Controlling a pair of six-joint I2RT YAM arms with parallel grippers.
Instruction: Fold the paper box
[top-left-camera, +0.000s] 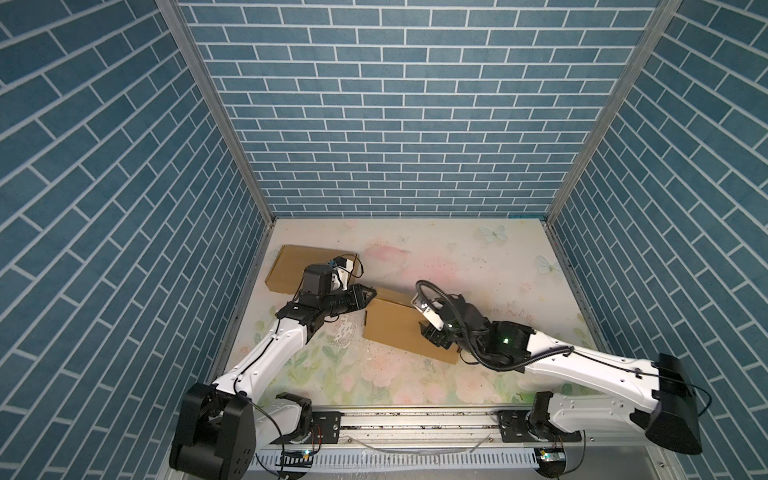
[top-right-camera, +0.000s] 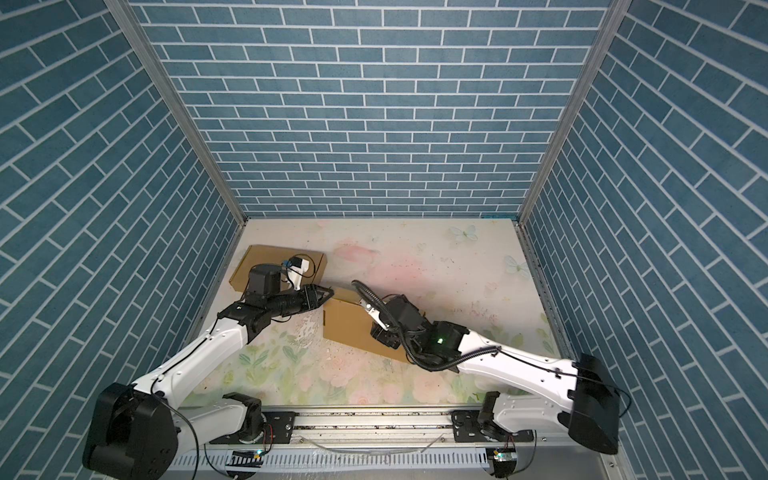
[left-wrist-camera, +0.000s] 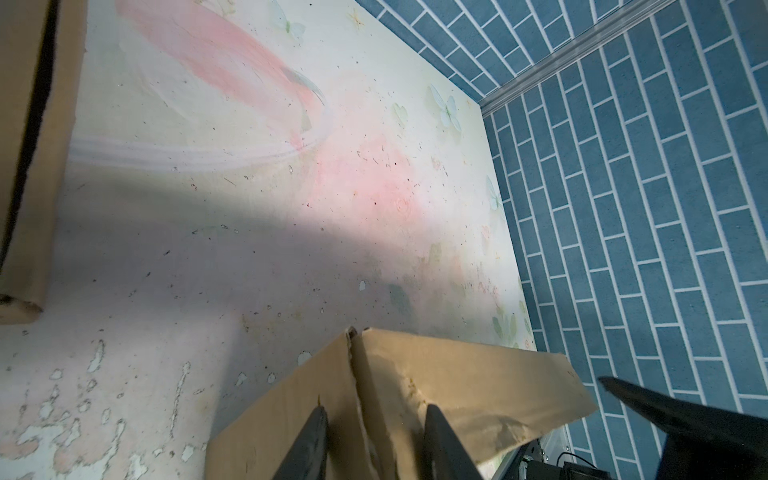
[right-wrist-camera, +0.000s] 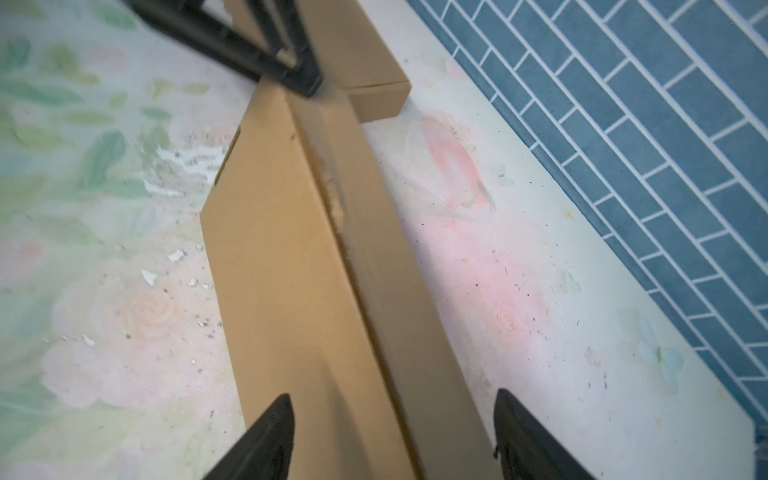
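Straddling the raised ridge of the paper box (right-wrist-camera: 291, 270), the right jaws stand wide apart and released, one tip over its top face, the other over the bare table (right-wrist-camera: 519, 249). The left jaws bracket the box's far corner, a cardboard edge between them; whether they pinch it I cannot tell. A second box (top-left-camera: 286, 266) lies beyond the left jaws.

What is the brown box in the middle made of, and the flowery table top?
The brown box looks like cardboard: matte tan, creased folds, a rough frayed edge. The table top seems a printed flower covering, maybe paper or vinyl; white patches show where it has flaked.
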